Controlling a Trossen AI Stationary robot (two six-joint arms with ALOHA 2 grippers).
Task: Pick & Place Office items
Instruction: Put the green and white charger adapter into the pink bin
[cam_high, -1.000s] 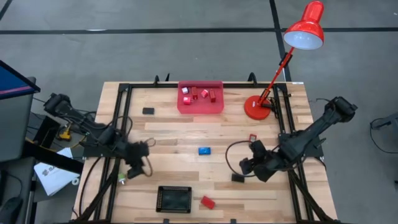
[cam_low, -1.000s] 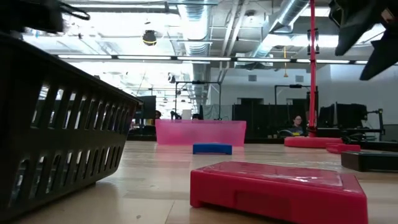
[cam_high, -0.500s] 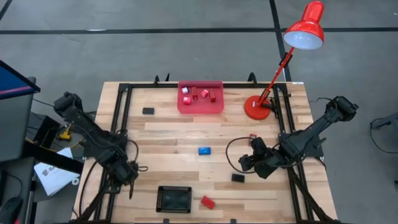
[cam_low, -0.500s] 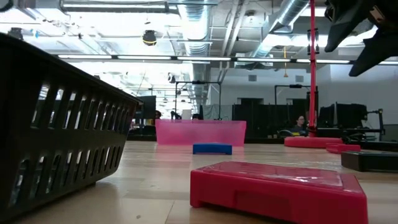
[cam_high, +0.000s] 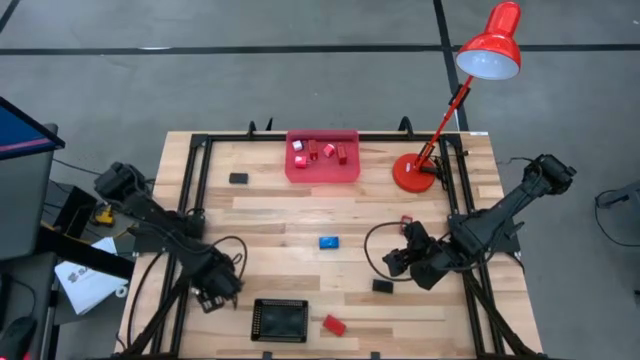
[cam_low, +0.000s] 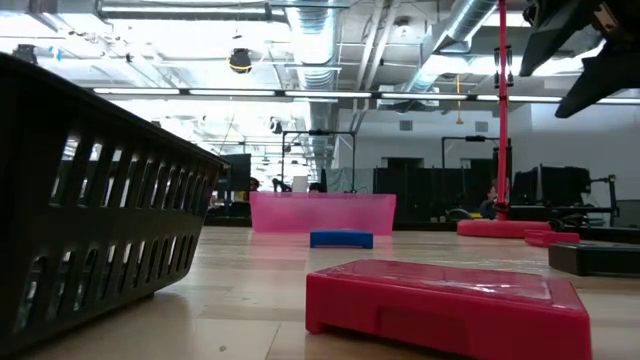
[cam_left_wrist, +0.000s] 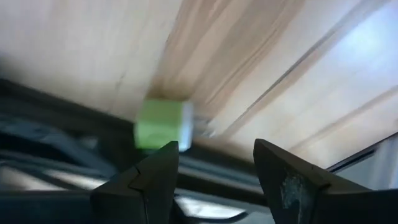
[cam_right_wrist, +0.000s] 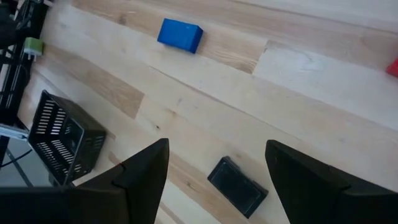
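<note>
While the green-and-white piece (cam_left_wrist: 163, 124) lies at the surface's nine-o'clock edge, just ahead of the left gripper (cam_left_wrist: 214, 163), whose jaws are held apart and empty, it should be centred before closing. The right gripper (cam_right_wrist: 214, 165), jaws apart, is poised over a black rectangle (cam_right_wrist: 237, 184).

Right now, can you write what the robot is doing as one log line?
left gripper: open, over green-and-white piece | right gripper: open, above black rectangle | nothing held

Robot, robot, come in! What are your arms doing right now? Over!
Left end effector open, empty, over green piece at table's edge. Right end effector open, empty, above black block. Nothing in the way.
</note>
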